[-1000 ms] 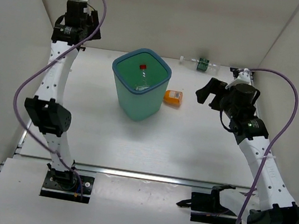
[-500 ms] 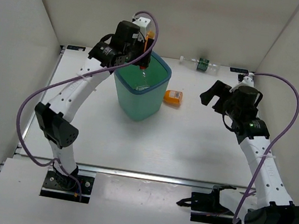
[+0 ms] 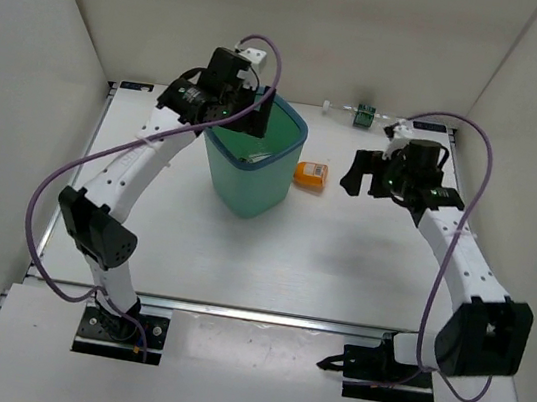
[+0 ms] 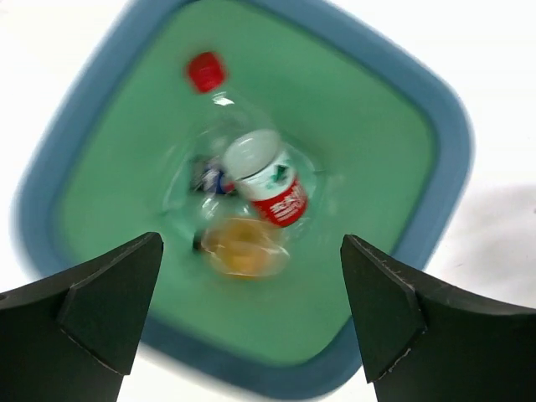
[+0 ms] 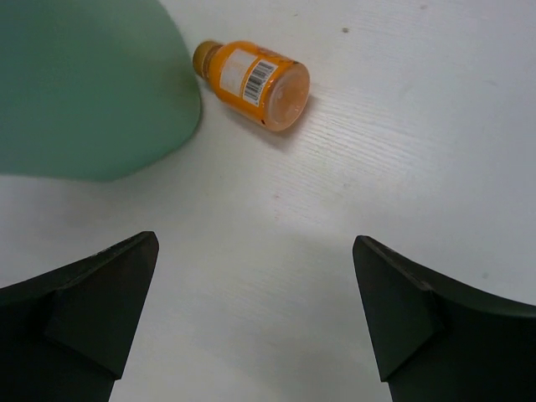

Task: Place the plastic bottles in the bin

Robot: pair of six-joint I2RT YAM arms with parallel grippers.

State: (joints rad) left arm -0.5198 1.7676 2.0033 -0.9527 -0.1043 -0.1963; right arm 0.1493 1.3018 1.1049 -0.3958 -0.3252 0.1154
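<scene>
Two spread, empty grippers: the right gripper (image 5: 255,241) hangs near the orange bottle (image 5: 251,81) lying beside the bin (image 5: 84,84), likely light, stiff and slippery, best pinched across its belly, while the left gripper (image 4: 251,243) hovers over three bottles (image 4: 268,180) already binned, and a green-labelled bottle (image 3: 364,116) lies far back.

bin (image 3: 249,193): left gripper (image 3: 249,115) over its 11 o'clock rim;
orange bottle (image 3: 310,174): lying just beside bin, 3 o'clock;
green-label bottle (image 3: 364,116): 1 o'clock, by back wall (image 3: 305,25)
</scene>
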